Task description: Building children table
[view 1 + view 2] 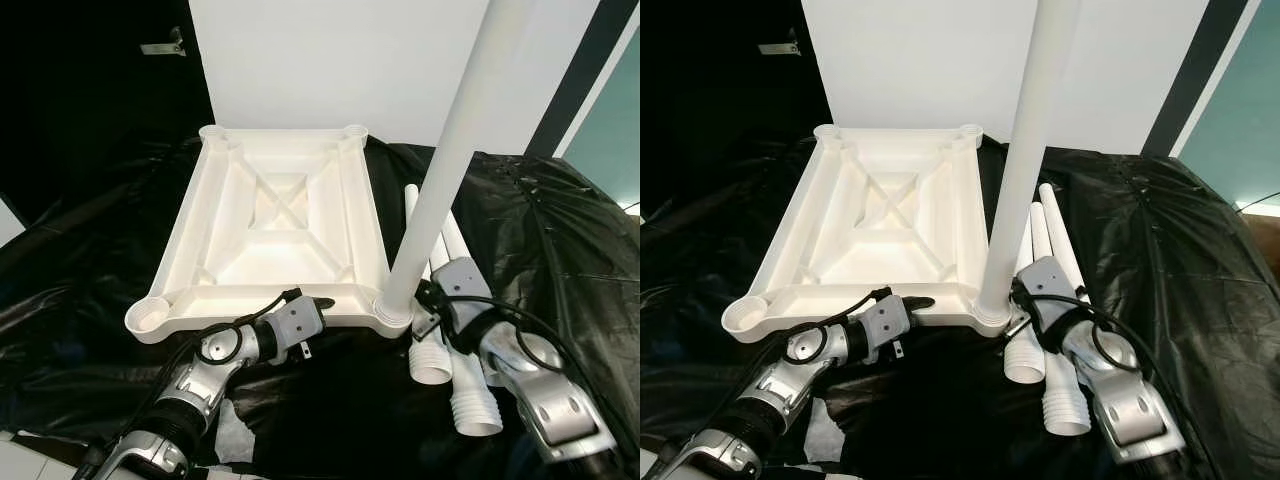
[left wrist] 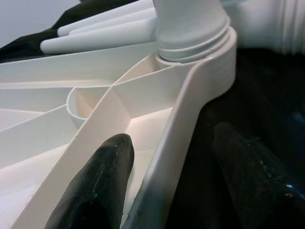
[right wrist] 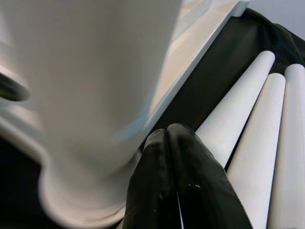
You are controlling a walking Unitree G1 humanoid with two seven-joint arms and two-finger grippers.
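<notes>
White tabletop (image 1: 275,210), flipped underside up on the black sheeting (image 1: 560,240), sits directly ahead of both grippers, its near rim right at their fingertips. Left gripper (image 2: 167,157) is reaching in at that near rim with its fingers (image 2: 102,176) spread apart, one inside the ribbed tray and the other outside on the dark cloth, so the rim wall runs between them; whether the pads are pressing the plastic can't be told. Just past this gripper, at the near corner toward the right arm, a long white leg (image 1: 450,150) stands upright in its socket (image 2: 195,45), threads visible at the base. Right gripper (image 3: 169,143) is tucked in beside the foot of that standing leg, its two black fingers pressed tight together with nothing between them, tips close to the leg's base. Beside and beyond the right gripper lie three spare legs (image 1: 1050,240) side by side on the sheeting, ribbed ends toward the robot.
</notes>
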